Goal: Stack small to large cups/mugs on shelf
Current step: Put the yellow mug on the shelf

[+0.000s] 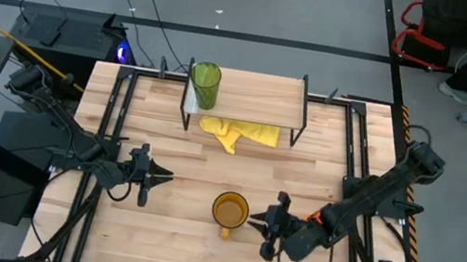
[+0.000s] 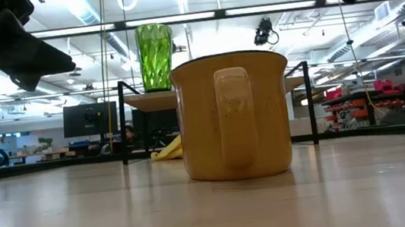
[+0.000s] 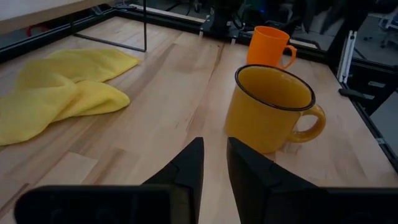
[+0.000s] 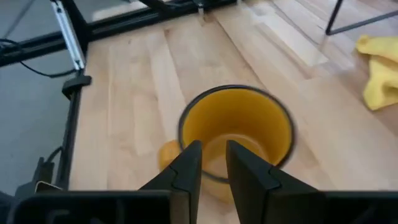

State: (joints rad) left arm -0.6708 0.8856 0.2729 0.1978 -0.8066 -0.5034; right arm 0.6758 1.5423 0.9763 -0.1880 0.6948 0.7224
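Amber mug [image 1: 229,211] beside right gripper [image 1: 268,223]; tumbler [image 1: 204,84] on shelf [image 1: 258,93].

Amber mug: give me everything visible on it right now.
The amber mug is a yellow-amber, glazed-looking vessel with a dark rim and one loop handle. It stands upright on the table, mouth up, near the front middle, and looks empty. Nothing grips it: the right gripper sits just beside it, fingers nearly closed. A small orange mug stands apart beyond it in the left wrist view.
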